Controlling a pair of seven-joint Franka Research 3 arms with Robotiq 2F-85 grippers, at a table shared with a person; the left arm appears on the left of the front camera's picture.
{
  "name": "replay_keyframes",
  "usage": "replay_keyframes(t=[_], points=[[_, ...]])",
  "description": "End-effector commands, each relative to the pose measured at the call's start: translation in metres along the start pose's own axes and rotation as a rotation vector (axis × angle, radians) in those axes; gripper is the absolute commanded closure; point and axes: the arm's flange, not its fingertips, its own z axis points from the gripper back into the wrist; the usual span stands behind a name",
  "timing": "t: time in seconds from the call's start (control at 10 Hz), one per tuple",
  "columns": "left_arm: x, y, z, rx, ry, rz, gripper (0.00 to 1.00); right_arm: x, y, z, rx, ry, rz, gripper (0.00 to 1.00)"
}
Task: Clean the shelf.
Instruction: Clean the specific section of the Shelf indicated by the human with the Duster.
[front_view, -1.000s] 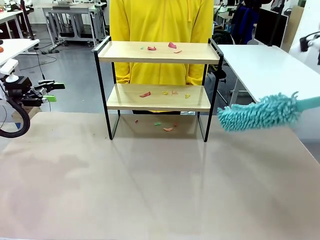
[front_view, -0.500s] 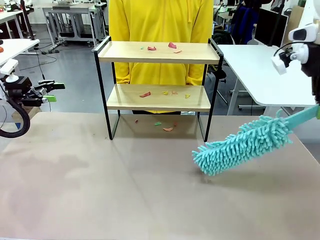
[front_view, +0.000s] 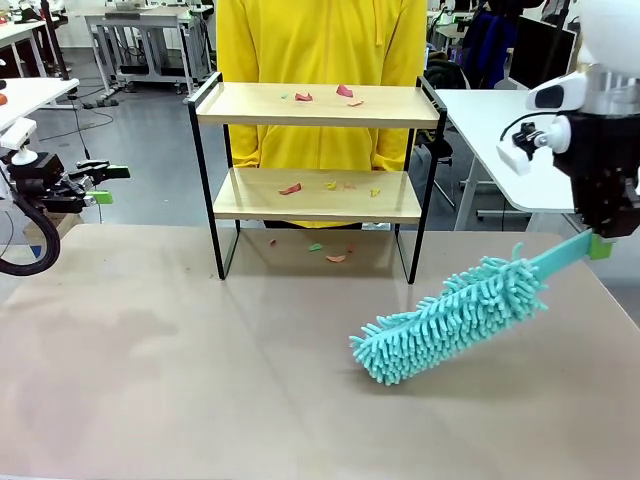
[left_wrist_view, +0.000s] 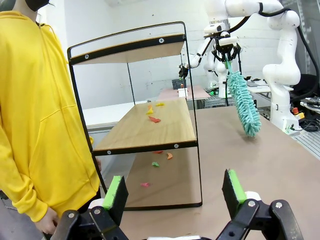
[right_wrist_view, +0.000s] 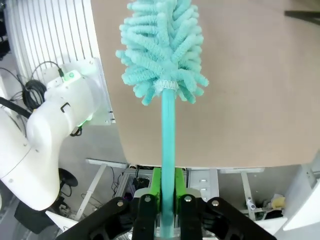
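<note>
1. Shelf stands at the table's far side, paper scraps on both boards.
2. Right gripper clamps a teal duster's handle, its head low over the table.
3. Left gripper hangs wide open, empty.

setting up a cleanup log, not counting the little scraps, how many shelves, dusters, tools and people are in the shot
shelf: 1
duster: 1
tools: 2, the left tool open, the right tool shut on the duster's handle
person: 1
total: 5
</note>
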Motion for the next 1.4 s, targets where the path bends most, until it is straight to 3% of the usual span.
replay_keyframes(t=[0.0, 0.1, 1.3], points=[[0.002, -0.001, 0.0, -0.006, -0.009, -0.015, 0.0, 0.005, -0.012, -0.007, -0.004, -0.072, -0.055, 0.87], [0.002, -0.001, 0.0, -0.006, -0.009, -0.015, 0.0, 0.0, 0.0, 0.0, 0.0, 0.0, 0.0, 0.87], [0.002, -0.001, 0.0, -0.006, -0.009, -0.015, 0.0, 0.0, 0.0, 0.0, 0.0, 0.0, 0.0, 0.87]])
